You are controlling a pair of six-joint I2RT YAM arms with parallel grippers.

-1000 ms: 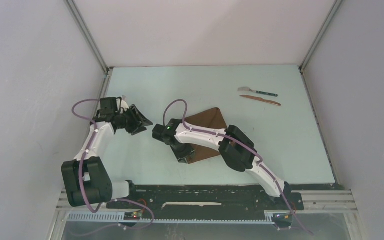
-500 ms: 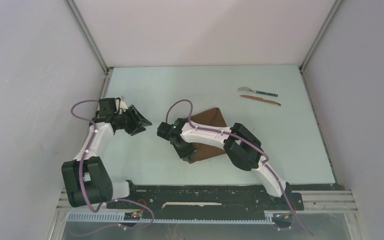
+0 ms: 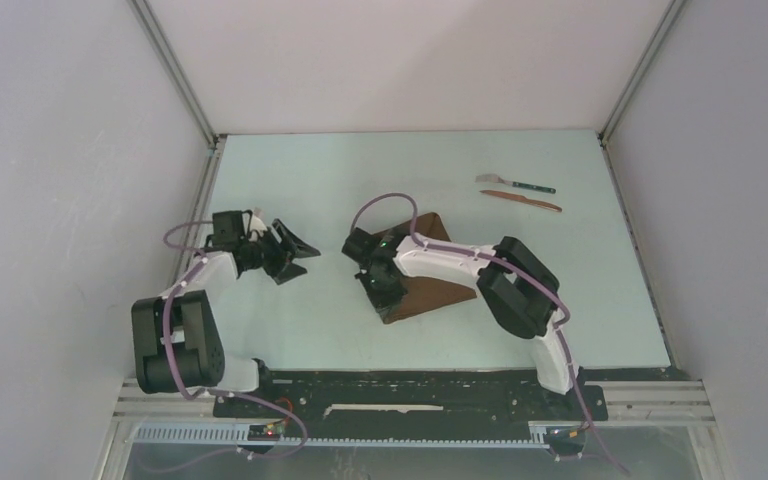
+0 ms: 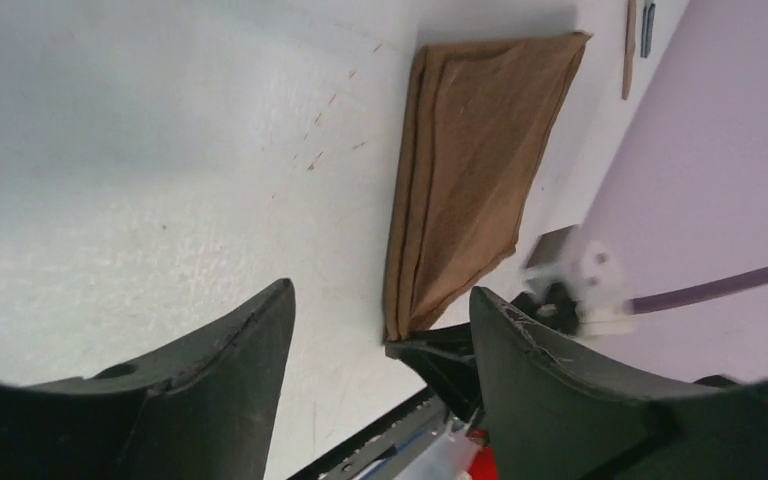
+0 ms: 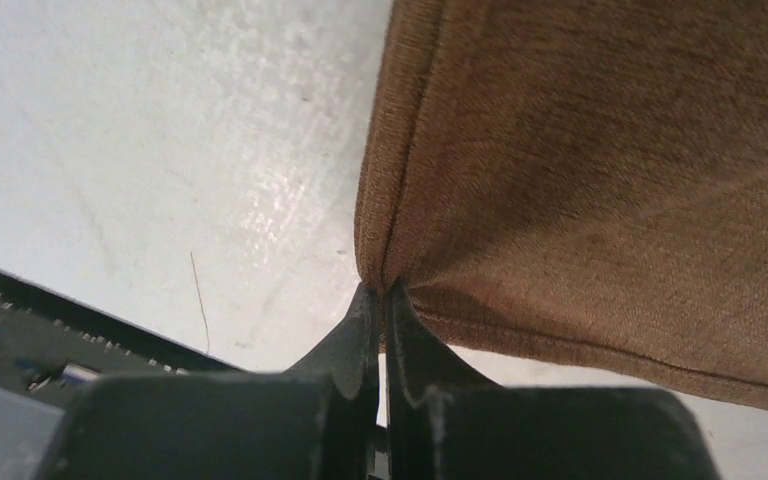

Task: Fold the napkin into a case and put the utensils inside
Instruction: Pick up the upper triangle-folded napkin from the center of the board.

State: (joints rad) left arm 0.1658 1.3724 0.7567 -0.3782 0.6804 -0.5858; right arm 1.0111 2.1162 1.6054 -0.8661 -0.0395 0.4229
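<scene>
The two arms rise from the near edge of the worktop [image 3: 290, 180]. The right arm bends across toward the middle, and its right hand [image 3: 388, 306] comes down on the near left corner of the napkin [image 3: 438, 292]. In the right wrist view the two fingers are pressed together on that corner, with the right hand [image 5: 382, 298] pinching a puckered bit of brown cloth just above the pale surface. The napkin [image 5: 610, 170] spreads away from the pinch with a hemmed edge running up from the fingertips.

To the left, the left hand [image 3: 298, 256] hangs beside the napkin but apart from it, fingers spread wide and holding nothing. Its own camera looks between the black fingers of the left hand [image 4: 380, 296] across bare worktop [image 4: 160, 150] to the napkin [image 4: 480, 150], which lies flat as a folded oblong with layered edges along its left side.

Farther back, near the far right corner, the utensils lie side by side, well apart from the cloth. The silver-headed piece with the teal handle [image 3: 515, 184] is the farther one, and the thin reddish-brown stick [image 3: 521, 200] lies just in front of it.
</scene>
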